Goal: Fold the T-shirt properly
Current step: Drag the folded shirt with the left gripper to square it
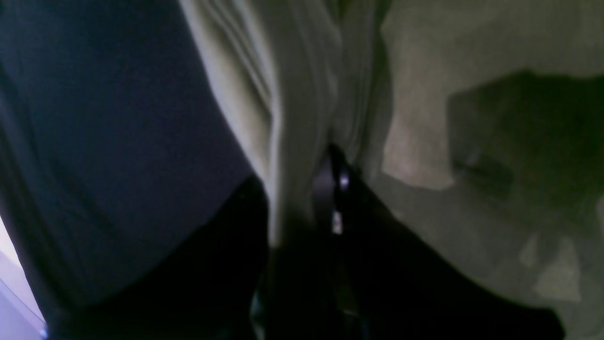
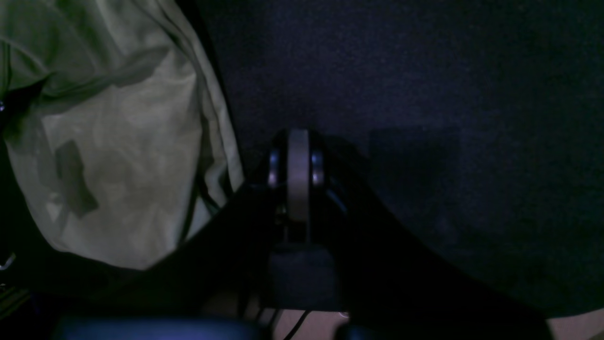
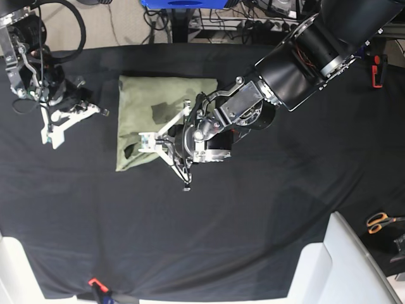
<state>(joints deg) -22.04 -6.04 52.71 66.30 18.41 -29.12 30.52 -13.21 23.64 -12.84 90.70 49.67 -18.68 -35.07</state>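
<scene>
Blk cloth [image 3: 266,209]; scissors [image 3: 381,220] right edge

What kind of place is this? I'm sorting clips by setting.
Likely a robotics lab bench: a black cloth covers the table, cables and a power strip sit behind it, and scissors lie well to the right of a folded T-shirt.

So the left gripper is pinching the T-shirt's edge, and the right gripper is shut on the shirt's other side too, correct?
Not quite. The left gripper is pinching the T-shirt, but the right gripper holds nothing: the right wrist view shows it shut over the bare black cloth, beside the shirt rather than on it.
</scene>
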